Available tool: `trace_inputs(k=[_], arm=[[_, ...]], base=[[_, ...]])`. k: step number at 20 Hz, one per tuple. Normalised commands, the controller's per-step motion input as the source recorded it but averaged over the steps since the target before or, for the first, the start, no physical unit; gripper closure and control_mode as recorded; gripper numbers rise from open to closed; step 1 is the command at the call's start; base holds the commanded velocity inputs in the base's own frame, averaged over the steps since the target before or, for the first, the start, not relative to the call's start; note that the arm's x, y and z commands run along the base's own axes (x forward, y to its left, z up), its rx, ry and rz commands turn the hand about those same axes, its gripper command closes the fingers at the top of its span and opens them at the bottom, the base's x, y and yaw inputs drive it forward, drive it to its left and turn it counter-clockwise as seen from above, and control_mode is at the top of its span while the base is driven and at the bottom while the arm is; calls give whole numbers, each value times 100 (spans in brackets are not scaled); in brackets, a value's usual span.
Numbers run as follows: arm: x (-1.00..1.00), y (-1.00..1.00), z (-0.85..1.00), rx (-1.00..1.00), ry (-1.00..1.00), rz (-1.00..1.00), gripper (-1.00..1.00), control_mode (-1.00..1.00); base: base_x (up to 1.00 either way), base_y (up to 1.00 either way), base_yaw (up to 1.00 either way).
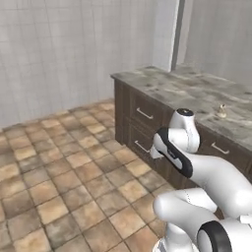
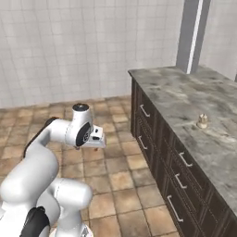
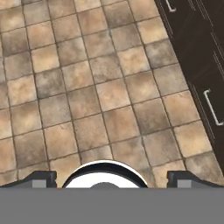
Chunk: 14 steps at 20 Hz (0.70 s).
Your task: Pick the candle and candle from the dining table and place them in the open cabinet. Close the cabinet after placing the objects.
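Note:
A short cream candle [image 1: 222, 110] [image 2: 202, 121] stands on the dining table [image 1: 187, 88] [image 2: 185, 95], a long grey-brown marbled top, near its front edge. My gripper [image 3: 112, 178] [image 2: 96, 139] hangs over the tiled floor, left of the table and well short of the candle, pointing down. Its fingertips [image 3: 41, 178] stand wide apart with nothing between them, so it is open. The cabinet is out of view.
Dark brown drawers [image 1: 144, 114] [image 2: 185, 159] [image 3: 205, 65] with short silver pulls line the table's front. Brown floor tiles [image 3: 100, 87] stretch toward a white tiled wall [image 1: 59, 49]. A grey pillar [image 2: 192, 32] rises behind the table's far end.

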Motion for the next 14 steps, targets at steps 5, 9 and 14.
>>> trace_inputs(k=[5,9,14], arm=[[0,0,0,0,0,0,-100,100],[0,0,0,0,0,0,-100,100],[0,0,0,0,0,0,-100,100]], base=[[92,38,-69],[72,56,-67],[31,66,-63]])
